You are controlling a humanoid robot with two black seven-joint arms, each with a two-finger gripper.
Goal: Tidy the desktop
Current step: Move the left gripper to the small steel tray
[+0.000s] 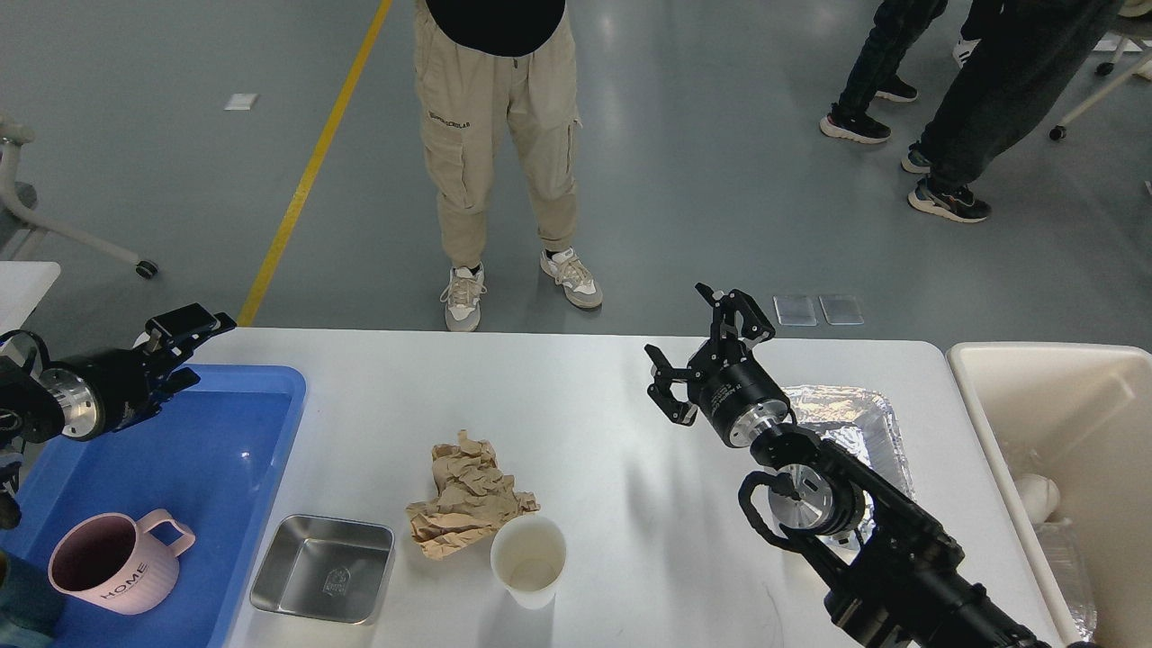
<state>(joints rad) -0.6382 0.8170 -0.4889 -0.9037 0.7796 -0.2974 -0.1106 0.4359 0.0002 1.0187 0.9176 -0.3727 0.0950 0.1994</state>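
Observation:
The desktop (504,387) is a wide white tabletop. Near its front middle lie a crumpled brown paper (468,495), a white paper cup (529,558) standing upright just right of it, and a small steel tray (324,567). A foil tray (846,418) sits at the right, partly hidden by my right arm. My right gripper (704,353) hovers open and empty above the table, left of the foil tray. Above the far corner of the blue tray (225,450), my left gripper (189,349) is open and empty. A pink mug (112,562) stands in that tray.
A cream bin (1062,387) stands off the table's right end with a white ball and clear plastic inside. One person stands just beyond the far table edge (504,180), others farther right. A dark teal object shows at the bottom left corner.

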